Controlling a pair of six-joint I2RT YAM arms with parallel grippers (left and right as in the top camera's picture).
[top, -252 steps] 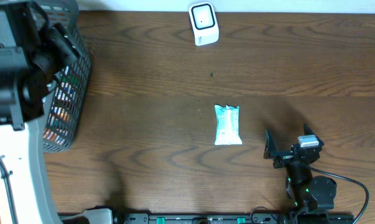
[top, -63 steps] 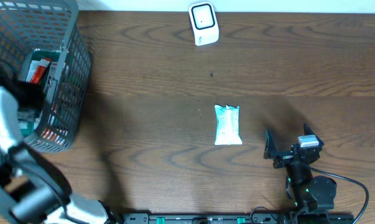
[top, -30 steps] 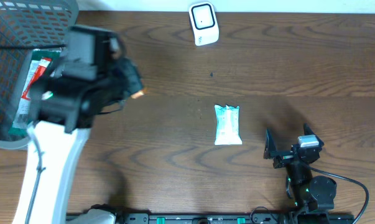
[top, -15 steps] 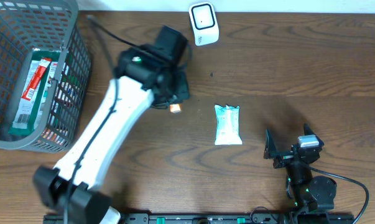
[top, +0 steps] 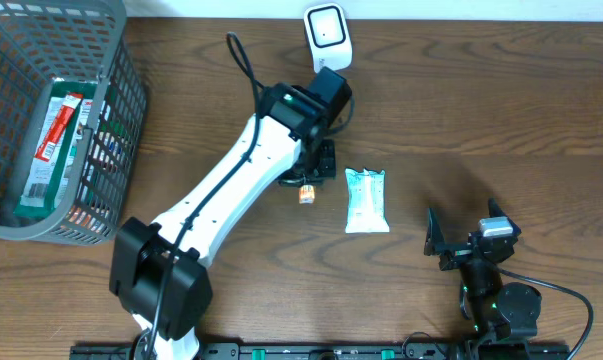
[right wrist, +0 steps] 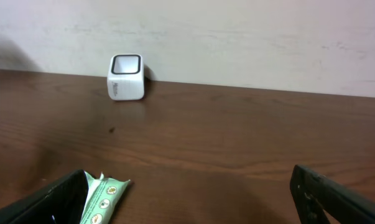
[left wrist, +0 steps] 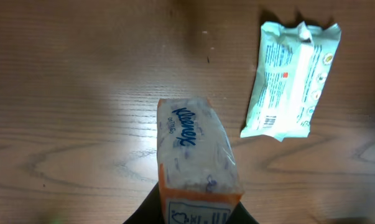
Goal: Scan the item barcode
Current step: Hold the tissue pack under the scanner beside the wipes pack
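Basket (top: 111, 150) stands far left. Left gripper (top: 316, 165), mid-table, is clenched on the orange end of the tissue pack (left wrist: 196, 146). The pack's long axis runs straight out from the jaws toward the tabletop, just left of the wipes (top: 366, 200). Right gripper (right wrist: 190, 196), near right, released. Scanner (top: 327, 38) far centre.

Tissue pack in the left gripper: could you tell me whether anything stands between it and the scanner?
Nothing visible does. The left gripper holds the tissue pack short of the scanner, the table before the scanner is bare, and the packet lies off to the side.
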